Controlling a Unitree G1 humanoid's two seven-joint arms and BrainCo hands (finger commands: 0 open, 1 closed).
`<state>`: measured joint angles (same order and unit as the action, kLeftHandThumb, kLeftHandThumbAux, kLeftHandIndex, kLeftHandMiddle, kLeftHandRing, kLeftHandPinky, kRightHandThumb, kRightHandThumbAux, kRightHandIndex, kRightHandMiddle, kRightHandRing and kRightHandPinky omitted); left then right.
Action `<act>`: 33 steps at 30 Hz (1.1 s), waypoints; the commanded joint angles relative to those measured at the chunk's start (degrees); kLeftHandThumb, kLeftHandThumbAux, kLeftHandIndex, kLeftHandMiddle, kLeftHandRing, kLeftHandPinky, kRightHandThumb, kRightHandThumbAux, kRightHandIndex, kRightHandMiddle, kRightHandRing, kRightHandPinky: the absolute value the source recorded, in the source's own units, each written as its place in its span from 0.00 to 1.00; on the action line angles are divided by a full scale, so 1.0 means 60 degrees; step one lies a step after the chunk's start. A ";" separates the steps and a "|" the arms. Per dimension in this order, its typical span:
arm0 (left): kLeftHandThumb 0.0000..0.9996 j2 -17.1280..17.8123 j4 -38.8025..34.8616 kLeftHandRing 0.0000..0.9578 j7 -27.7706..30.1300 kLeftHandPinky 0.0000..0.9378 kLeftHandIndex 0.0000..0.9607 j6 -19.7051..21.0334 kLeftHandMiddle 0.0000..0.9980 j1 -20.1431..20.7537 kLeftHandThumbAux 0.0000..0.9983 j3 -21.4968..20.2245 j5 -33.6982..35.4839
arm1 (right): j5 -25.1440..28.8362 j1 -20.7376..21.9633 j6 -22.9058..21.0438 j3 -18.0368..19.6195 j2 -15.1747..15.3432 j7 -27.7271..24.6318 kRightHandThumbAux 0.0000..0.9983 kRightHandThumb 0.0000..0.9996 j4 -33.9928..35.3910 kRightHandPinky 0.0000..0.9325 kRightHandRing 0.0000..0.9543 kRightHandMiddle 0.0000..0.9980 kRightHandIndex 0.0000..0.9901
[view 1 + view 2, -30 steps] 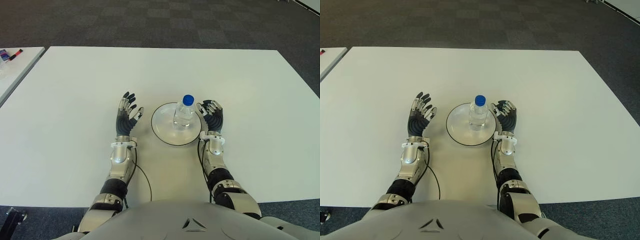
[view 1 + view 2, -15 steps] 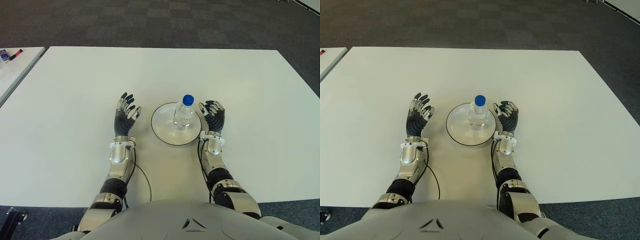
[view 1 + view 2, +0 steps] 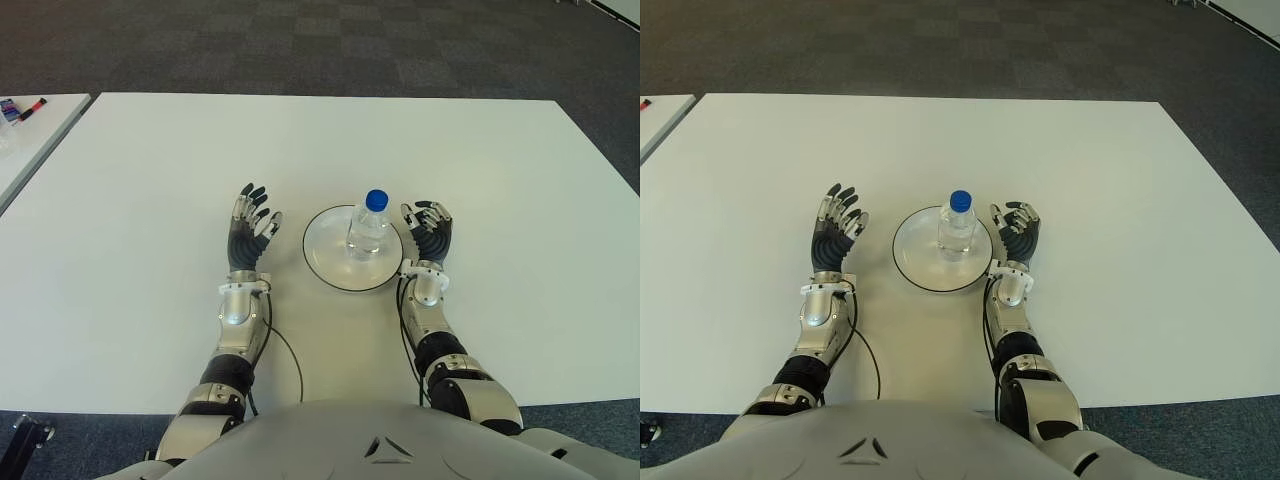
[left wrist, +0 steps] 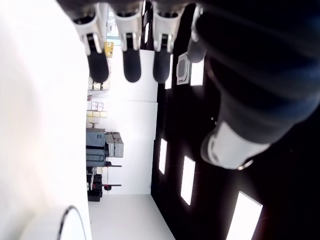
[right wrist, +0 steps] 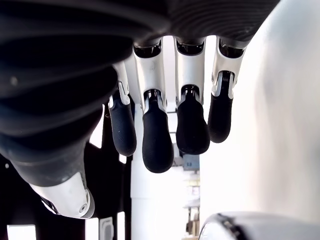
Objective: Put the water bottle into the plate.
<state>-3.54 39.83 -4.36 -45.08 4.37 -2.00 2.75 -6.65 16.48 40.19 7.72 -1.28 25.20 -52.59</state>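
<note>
A clear water bottle with a blue cap stands upright inside the white plate near the middle of the white table. My right hand is just right of the plate, a small gap away from the bottle, its fingers loosely curled and holding nothing. My left hand is left of the plate with its fingers spread and nothing in it. In the right wrist view the fingers hang relaxed with only air in front of them.
The white table spreads wide on all sides of the plate. A second white table edge with small items on it shows at the far left. Dark carpet lies beyond.
My right hand has drawn slightly to the right, away from the bottle and plate. My left hand has shifted a little leftward. The bottle has stayed upright in the plate.
</note>
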 commanded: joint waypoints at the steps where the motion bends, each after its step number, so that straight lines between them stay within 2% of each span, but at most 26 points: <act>1: 0.32 -0.0204 0.0242 0.17 0.0009 0.22 0.11 -0.0001 0.17 0.0064 0.75 -0.0116 0.0034 | 0.0050 0.0101 -0.0242 0.0056 0.0175 0.0006 0.73 0.70 -0.0293 0.79 0.77 0.71 0.44; 9: 0.33 -0.0156 0.0438 0.17 0.0009 0.23 0.11 -0.0054 0.17 0.0173 0.74 -0.0287 0.0114 | -0.0328 0.0090 0.0034 -0.0066 0.0456 0.0474 0.73 0.69 -0.0355 0.76 0.75 0.70 0.43; 19: 0.30 0.0130 0.1106 0.17 0.0103 0.21 0.10 -0.0180 0.16 0.0471 0.71 -0.0604 0.0070 | -0.0498 0.0060 -0.0019 -0.0159 0.0725 0.0515 0.73 0.69 -0.0383 0.80 0.77 0.73 0.44; 26: 0.28 0.0337 0.1666 0.17 0.0269 0.22 0.11 -0.0300 0.16 0.0771 0.68 -0.0858 0.0136 | -0.0424 -0.0051 -0.0506 -0.0348 0.1174 -0.0267 0.74 0.69 -0.0252 0.77 0.77 0.72 0.44; 33: 0.25 0.0422 0.1870 0.17 0.0148 0.21 0.12 -0.0371 0.17 0.0867 0.66 -0.0951 0.0041 | -0.0300 -0.0100 -0.0642 -0.0408 0.1364 -0.0739 0.74 0.69 -0.0222 0.76 0.76 0.71 0.44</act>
<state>-1.70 49.18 -3.27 -47.10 10.51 -7.15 3.32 -8.79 16.68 37.78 5.51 6.57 22.10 -53.67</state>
